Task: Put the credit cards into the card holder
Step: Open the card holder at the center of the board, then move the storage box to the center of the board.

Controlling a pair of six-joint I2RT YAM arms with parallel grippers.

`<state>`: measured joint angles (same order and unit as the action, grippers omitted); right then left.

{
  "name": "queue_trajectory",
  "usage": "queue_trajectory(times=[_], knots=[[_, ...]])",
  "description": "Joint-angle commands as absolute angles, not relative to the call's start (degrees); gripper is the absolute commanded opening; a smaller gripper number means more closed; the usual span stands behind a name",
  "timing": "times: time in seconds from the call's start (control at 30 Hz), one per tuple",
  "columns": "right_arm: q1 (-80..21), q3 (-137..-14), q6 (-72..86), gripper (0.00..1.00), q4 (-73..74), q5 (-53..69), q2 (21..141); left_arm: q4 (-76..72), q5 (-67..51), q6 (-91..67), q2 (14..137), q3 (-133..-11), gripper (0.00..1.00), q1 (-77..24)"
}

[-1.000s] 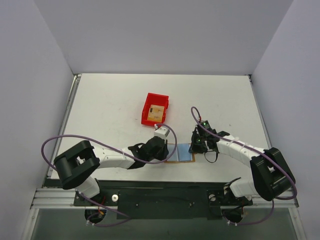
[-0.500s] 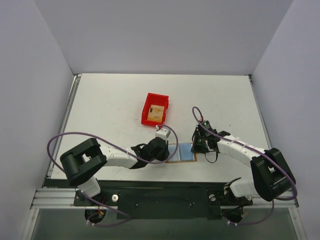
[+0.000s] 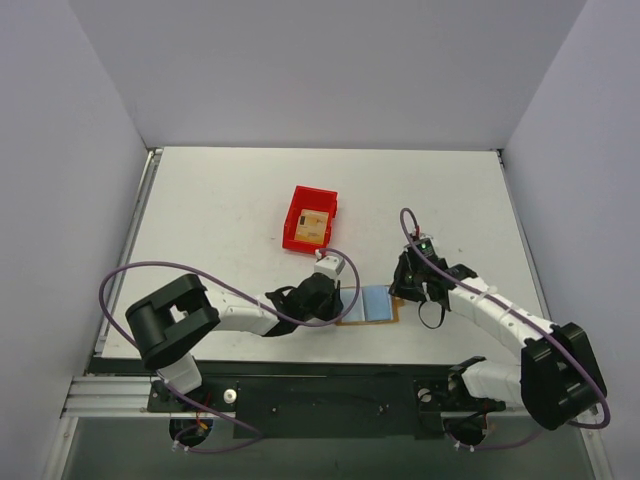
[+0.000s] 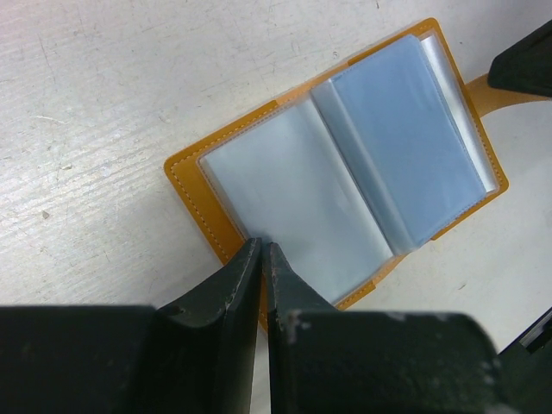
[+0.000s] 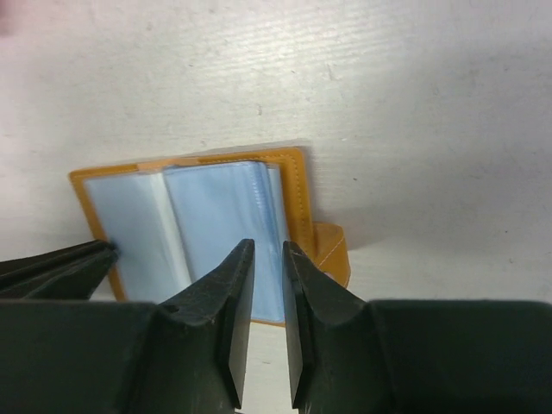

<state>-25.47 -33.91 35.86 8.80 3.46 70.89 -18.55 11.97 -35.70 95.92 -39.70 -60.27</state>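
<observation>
The card holder (image 3: 372, 303) lies open, near-centre on the bench (image 3: 220, 220). Our left tool (image 4: 261, 252), narrow, pins its left edge; our right tool (image 5: 268, 250) hovers slightly parted, empty. Next, we judge, fetch a credit card (image 3: 313, 224) from the red bin (image 3: 318, 192).

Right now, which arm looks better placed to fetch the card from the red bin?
Left, probably. The left jaws press down on the edge of the card holder, holding it open; the right jaws stand slightly apart above it, gripping nothing, farther from the red bin.
</observation>
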Motion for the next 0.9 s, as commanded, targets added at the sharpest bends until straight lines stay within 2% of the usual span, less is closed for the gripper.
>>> queue_trajectory(times=[0.0, 0.1, 0.37, 0.87], knots=[[-25.14, -34.10, 34.54, 0.20, 7.56, 5.18, 65.93, -16.61, 11.43, -34.81, 94.66, -42.18, 0.17, -60.12], [-25.14, -34.54, 34.10, 0.23, 6.77, 6.68, 64.95, -16.26, 11.51, -34.63, 93.78, -42.63, 0.17, -60.12], [-25.22, -36.30, 33.75, 0.23, 5.89, 8.79, 66.53, -15.12, 11.60, -34.02, 87.82, -44.30, 0.18, -58.71], [-25.22, -38.93, 32.78, 0.23, 5.71, 9.49, 67.76, -9.93, 9.58, -31.99, 73.13, -42.36, 0.24, -43.95]])
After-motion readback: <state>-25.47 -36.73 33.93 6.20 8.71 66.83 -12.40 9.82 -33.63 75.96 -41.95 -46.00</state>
